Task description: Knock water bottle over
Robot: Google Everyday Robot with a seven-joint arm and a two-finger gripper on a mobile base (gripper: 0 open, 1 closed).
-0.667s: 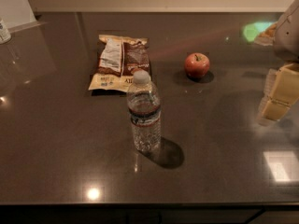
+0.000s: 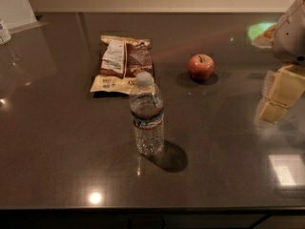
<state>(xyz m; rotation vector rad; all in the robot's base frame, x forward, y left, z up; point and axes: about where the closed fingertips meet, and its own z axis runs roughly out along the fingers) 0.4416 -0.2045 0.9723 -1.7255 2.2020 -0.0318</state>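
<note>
One item is concerning us: the water bottle [image 2: 147, 116]. It is standing upright on the dark table [image 2: 57, 151], slightly toward 6 o'clock from the middle of the view, with its white cap on top and its shadow falling toward 4 o'clock. Against the picture from a moment earlier, we are finding it in the same spot and the same posture. Nothing is touching or tipping it.

We are noting the gripper [image 2: 279, 97] at the 3 o'clock edge of the view, roughly at the bottle's 3 o'clock and well apart from it. Compared with the earlier picture, it appears to be edging slightly toward 9 o'clock, that is, inward over the table. The shift is small. The pincer is fully apart.

We are also recording a red apple [image 2: 200, 67] at the bottle's 1 o'clock, lying between bottle and gripper but farther back. A snack bag [image 2: 123, 63] is lying flat at the bottle's 11 o'clock, just behind it.

In our judgement, the task is standing at its approach stage. The knock is not yet made, and most of the sideways travel is remaining. We are judging that a sweep toward 9 o'clock along the near side would be passing the apple without disturbing it.
</note>
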